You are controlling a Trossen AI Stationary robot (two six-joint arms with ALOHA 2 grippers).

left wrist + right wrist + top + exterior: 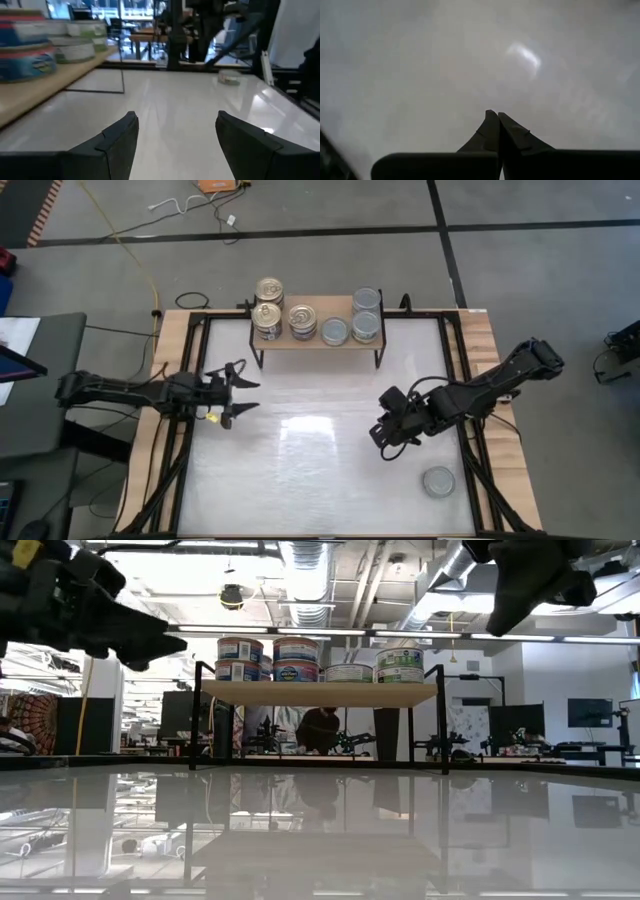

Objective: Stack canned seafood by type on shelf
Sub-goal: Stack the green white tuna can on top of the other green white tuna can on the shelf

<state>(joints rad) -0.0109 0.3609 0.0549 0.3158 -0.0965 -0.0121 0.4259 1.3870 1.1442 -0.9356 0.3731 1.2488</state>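
One silver-lidded tin (438, 481) lies alone on the bench (320, 480) near the front right: rigid, smooth-walled, likely weighty for its size, best pinched across the rim. Right gripper (385, 442) hovers beside it, jaws shut and empty; left gripper (238, 388) waits half-open, empty. Farther back, the shelf (318, 339) carries the stacked tins (267, 320); labels unreadable

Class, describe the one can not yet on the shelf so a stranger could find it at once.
Start at the white table and look away from the wooden shelf toward the near right corner. There one silver-lidded can lies alone, just past the shut right gripper; every other can sits on the shelf.
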